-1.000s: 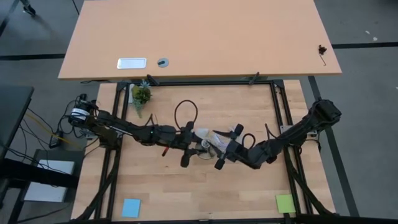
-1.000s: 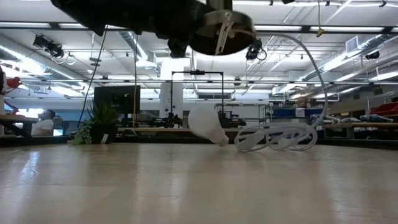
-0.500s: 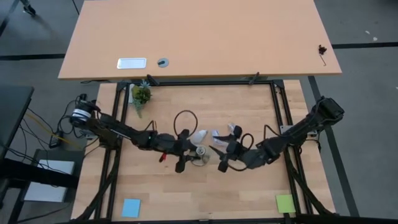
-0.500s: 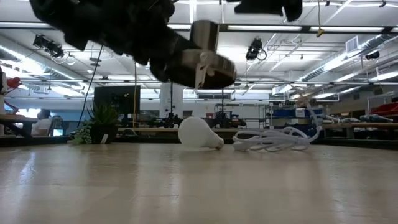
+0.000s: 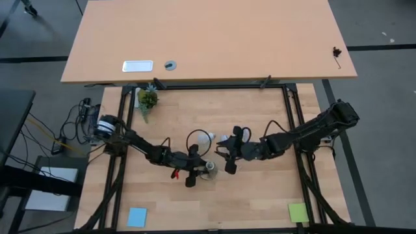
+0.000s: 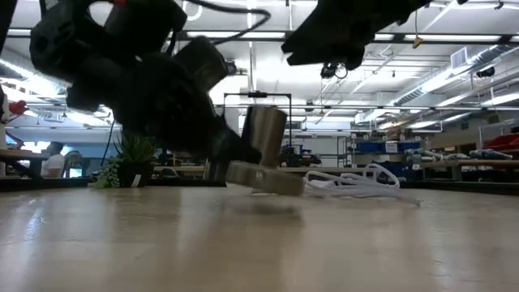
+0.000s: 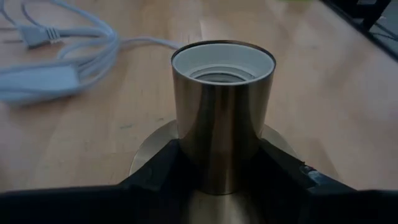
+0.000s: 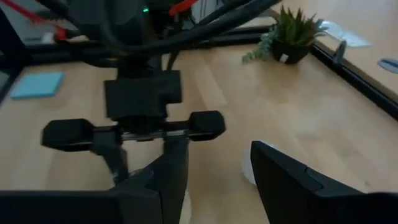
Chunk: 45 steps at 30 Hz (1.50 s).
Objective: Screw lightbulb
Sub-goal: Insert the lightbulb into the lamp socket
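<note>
The left gripper point(image 5: 198, 170) has come down to the wooden table point(image 5: 260, 195), clamped on the brass lamp socket point(image 7: 222, 112). The lightbulb point(image 5: 205, 138) lies at its twelve o'clock, nine o'clock of the parted right gripper point(image 5: 229, 151); which way the bulb points I cannot tell.

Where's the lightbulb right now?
In the high view the lightbulb lies on the wooden table near its middle, between the left claw holding the brass socket and the right claw.
</note>
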Each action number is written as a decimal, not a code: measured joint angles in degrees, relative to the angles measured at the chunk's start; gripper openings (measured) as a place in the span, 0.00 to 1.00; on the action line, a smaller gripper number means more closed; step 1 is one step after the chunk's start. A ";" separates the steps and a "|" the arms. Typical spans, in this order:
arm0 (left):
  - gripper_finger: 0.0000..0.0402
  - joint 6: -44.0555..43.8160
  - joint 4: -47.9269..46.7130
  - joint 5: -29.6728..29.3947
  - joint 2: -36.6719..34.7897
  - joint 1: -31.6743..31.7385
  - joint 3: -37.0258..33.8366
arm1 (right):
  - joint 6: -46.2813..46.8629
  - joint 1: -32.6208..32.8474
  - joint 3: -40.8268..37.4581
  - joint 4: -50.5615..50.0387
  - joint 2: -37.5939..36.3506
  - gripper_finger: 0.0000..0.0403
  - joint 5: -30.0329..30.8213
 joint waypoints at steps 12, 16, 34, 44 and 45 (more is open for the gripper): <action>0.47 -0.39 2.26 -2.18 3.16 0.32 0.32 | -2.63 -10.90 0.00 -3.84 0.00 0.45 -14.11; 0.62 -2.33 1.43 -3.05 3.25 0.30 0.28 | -1.87 -14.95 0.00 -3.82 0.00 0.49 -20.46; 0.72 -7.85 -9.73 -5.25 -7.03 -0.32 0.24 | -7.40 -25.40 8.92 -12.29 0.00 0.74 -25.20; 0.72 -2.86 -10.46 -5.30 -12.31 -1.19 0.24 | -6.92 -26.72 10.64 -14.86 0.02 0.70 -26.58; 0.72 -2.40 -10.44 -5.33 -12.45 -1.19 0.24 | -6.93 -26.54 11.04 -15.08 0.02 0.70 -26.61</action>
